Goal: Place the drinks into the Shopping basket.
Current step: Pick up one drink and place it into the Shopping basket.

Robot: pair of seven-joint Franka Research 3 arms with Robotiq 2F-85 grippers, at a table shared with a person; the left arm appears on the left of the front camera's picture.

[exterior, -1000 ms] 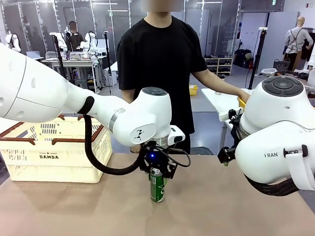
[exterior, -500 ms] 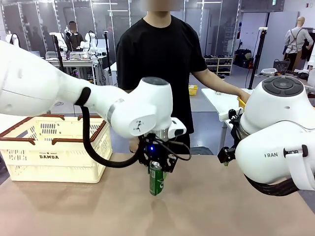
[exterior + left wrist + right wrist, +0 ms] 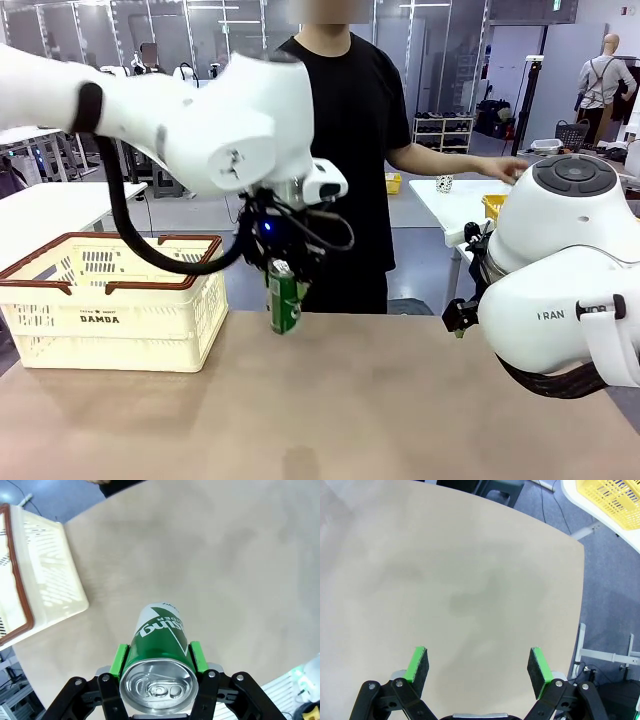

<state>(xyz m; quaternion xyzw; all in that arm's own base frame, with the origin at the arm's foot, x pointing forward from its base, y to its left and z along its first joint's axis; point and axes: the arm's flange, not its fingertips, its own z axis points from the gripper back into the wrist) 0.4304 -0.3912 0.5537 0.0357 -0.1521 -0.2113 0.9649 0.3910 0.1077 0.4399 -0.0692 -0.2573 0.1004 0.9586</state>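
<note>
Front view: the left gripper [image 3: 283, 285], pinching the green can [image 3: 285, 303] aloft beside the Shopping basket [image 3: 110, 335], should clear its rim before lowering the can upright inside.

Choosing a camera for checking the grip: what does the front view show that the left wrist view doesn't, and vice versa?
Front view: DAMDA label, person's outstretched hand, white left arm. Left wrist view: silver pull-tab top of the slim green metal can, green pads on its sides. Both: that can in the left gripper, cream-white lattice basket, tan tabletop.
</note>
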